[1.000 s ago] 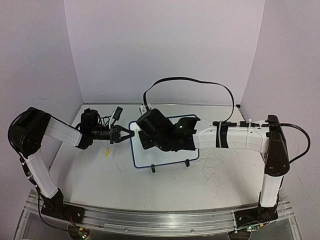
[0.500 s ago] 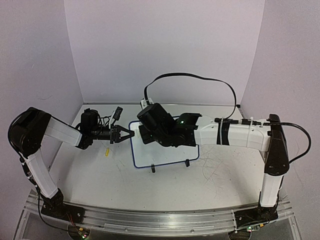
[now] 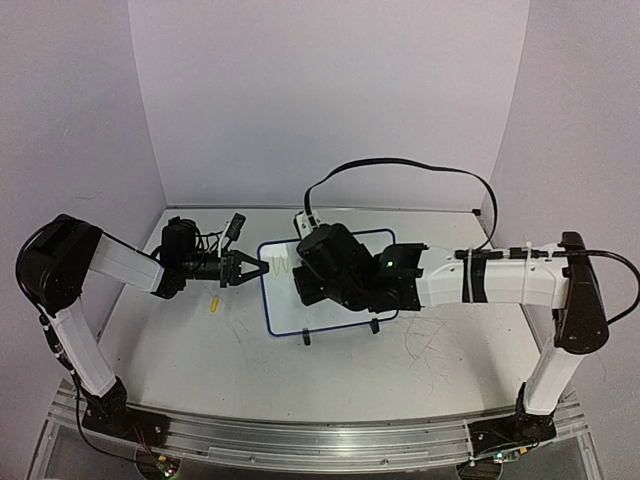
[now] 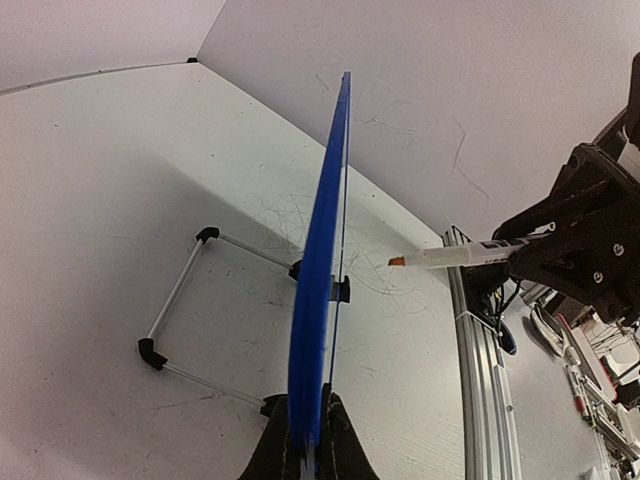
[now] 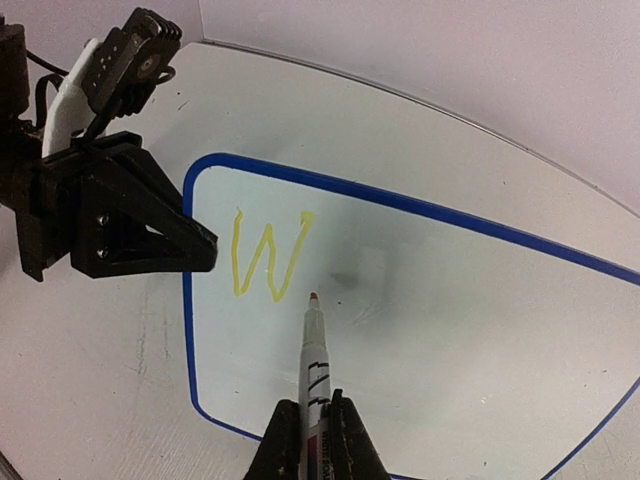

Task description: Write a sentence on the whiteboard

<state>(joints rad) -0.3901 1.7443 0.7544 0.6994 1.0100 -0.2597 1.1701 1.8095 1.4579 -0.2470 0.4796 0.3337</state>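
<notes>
At the worktop's middle the whiteboard (image 3: 285, 305) sits propped on its feet (image 4: 152, 350), my left jaws pinching its edge. My right jaws pinch the marker (image 5: 317, 360), tip off the board beside a yellow W (image 5: 268, 262). Next comes the second letter, pressed lightly.

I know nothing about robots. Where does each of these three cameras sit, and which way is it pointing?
Top camera: fixed above and behind, looking down on the table; shows the left arm and right arm whole.
Left wrist camera: rides the left arm, looks along the whiteboard's blue edge; the left pincer clamps it at the bottom.
Right wrist camera: rides the right arm, faces the board's front; the right pincer holds a marker near a yellow W.
Shared: both wrist views show marker and whiteboard.
</notes>
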